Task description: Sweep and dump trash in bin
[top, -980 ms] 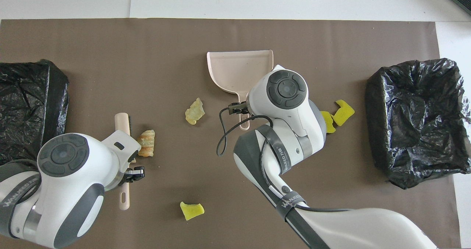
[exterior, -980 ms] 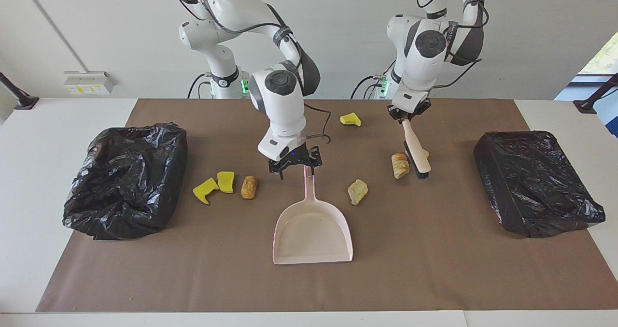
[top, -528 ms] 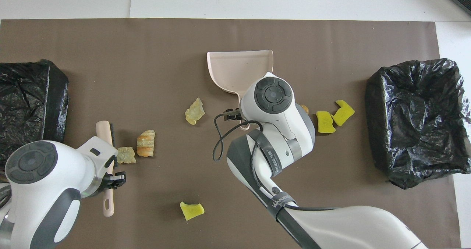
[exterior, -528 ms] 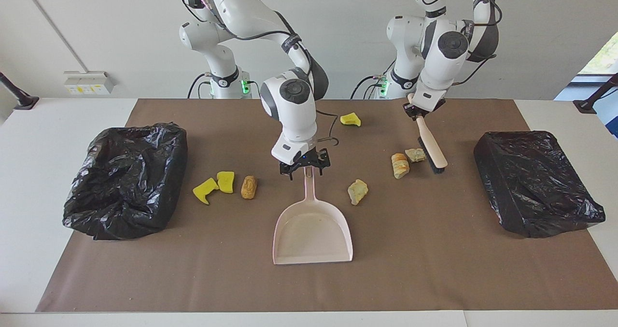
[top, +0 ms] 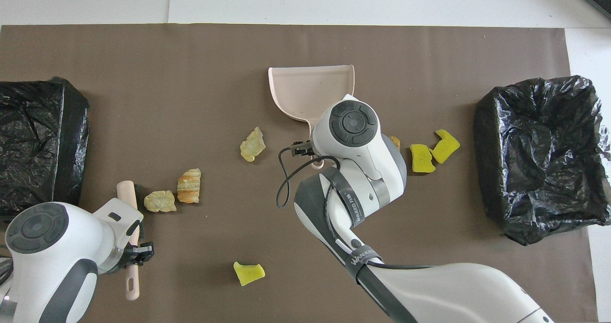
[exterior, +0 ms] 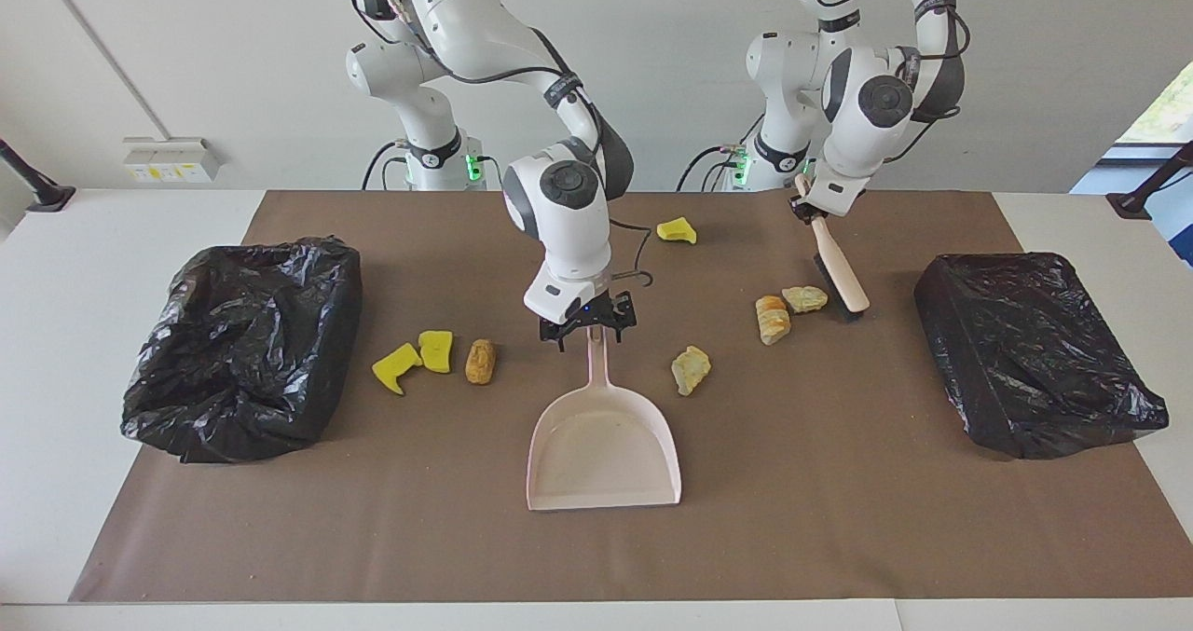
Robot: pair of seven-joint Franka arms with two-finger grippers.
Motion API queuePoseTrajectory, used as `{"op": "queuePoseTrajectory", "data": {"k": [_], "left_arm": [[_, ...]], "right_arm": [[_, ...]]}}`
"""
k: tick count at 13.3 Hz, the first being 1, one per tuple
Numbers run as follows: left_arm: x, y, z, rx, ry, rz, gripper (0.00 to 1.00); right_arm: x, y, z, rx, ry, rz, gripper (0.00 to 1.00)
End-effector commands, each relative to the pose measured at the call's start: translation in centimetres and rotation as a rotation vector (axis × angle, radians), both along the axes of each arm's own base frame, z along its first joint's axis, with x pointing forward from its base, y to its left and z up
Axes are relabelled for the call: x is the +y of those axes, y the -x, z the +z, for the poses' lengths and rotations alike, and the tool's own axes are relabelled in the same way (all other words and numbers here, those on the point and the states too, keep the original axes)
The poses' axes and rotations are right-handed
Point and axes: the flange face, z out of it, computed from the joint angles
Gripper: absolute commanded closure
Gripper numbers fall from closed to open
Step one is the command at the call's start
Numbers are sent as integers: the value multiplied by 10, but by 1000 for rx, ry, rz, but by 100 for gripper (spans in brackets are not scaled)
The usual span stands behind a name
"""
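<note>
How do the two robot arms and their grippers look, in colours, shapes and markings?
Both arms are glossy white with rounded joints, dark grey round caps and dark grey bands bearing white lettering. Black cables run along them, and green lights glow at the bases. The left gripper and the right gripper are small, black and two-fingered.

A brown mat [exterior: 839, 519] covered most of the white table [exterior: 56, 351]. On the mat near the middle lay a pinkish dustpan [exterior: 604, 449], flat, its handle pointing toward the robots and its open mouth away from them. On the wall, a white socket box [exterior: 170, 158] with yellow labels sat at the right arm's end. A dark clamp stand [exterior: 33, 188] stood at that same corner of the table, another [exterior: 1151, 188] at the left arm's corner, beside a window [exterior: 1165, 109].
</note>
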Motion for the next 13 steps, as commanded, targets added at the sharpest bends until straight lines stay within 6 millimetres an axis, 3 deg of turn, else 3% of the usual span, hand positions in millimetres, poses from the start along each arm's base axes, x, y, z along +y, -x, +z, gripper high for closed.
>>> {"op": "queuePoseTrajectory", "data": {"k": [1, 4, 9, 11, 13], "left_arm": [[-4, 7, 2, -25, -9, -15, 100], [-20, 11, -2, -11, 16, -38, 100], [-62, 9, -7, -29, 113, -68, 100], [-81, 4, -8, -60, 139, -87, 100], [-95, -14, -8, -66, 161, -83, 100]], "right_arm": [[-2, -2, -2, -13, -21, -13, 51], [-3, -3, -2, -10, -21, -18, 100], [-3, 0, -2, 7, -8, 48, 100], [-11, 4, 12, 38, 12, 98, 100], [-30, 9, 43, 67, 25, 152, 100]]}}
